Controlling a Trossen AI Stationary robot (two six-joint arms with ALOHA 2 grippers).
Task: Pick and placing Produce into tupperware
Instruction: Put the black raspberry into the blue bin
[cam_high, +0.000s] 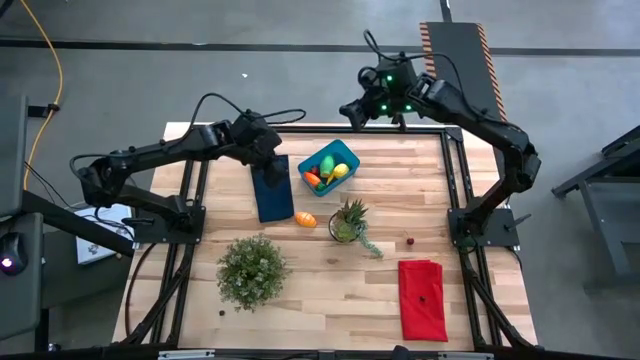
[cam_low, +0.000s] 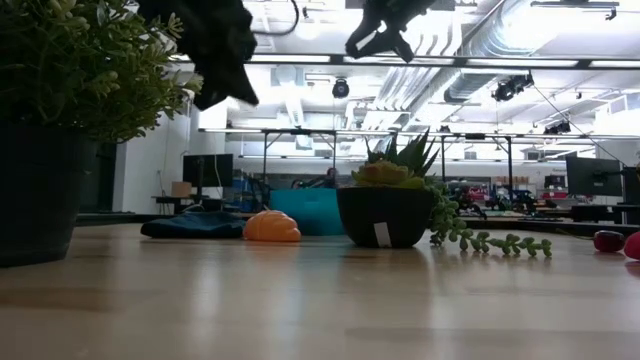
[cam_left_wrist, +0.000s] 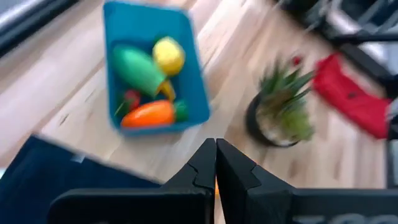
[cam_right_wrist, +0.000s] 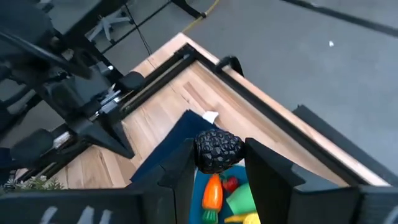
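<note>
The right tool (cam_right_wrist: 217, 171) is gripping a dark, bumpy, rounded piece of produce (cam_right_wrist: 217, 149) between its two fingers (cam_right_wrist: 180, 171), holding it above the blue tupperware (cam_right_wrist: 200, 194). Inside the tub an orange carrot (cam_right_wrist: 212, 191), a small red piece (cam_right_wrist: 231, 184), a green piece (cam_right_wrist: 241, 200) and some yellow are showing. A dark blue cloth (cam_right_wrist: 177, 140) is lying on the wooden surface (cam_right_wrist: 161, 102) beside the tub. The other arm (cam_right_wrist: 56, 68) is reaching in farther off.
</note>
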